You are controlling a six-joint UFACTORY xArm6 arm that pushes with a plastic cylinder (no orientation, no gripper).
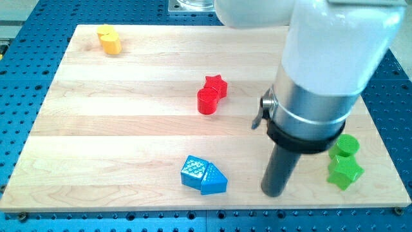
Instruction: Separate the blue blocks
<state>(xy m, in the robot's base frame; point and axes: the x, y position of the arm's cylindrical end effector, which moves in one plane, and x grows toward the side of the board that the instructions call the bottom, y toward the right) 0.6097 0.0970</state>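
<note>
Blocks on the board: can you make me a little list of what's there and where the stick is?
blue blocks: two, touching, bottom middle; cube, wedge
red blocks: two, touching, centre; star, cylinder
green blocks: two, right edge; cylinder, star
yellow blocks: top left
my tip: right of the blue pair, apart
board: wood

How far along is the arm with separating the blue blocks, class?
Done: nothing visible yet; the blue cube and the blue wedge-shaped block touch near the view's bottom. In hand: my tip sits to the right of the pair, with a gap between. Left: sliding between or against them to push one away. The red, yellow and green blocks lie apart.
</note>
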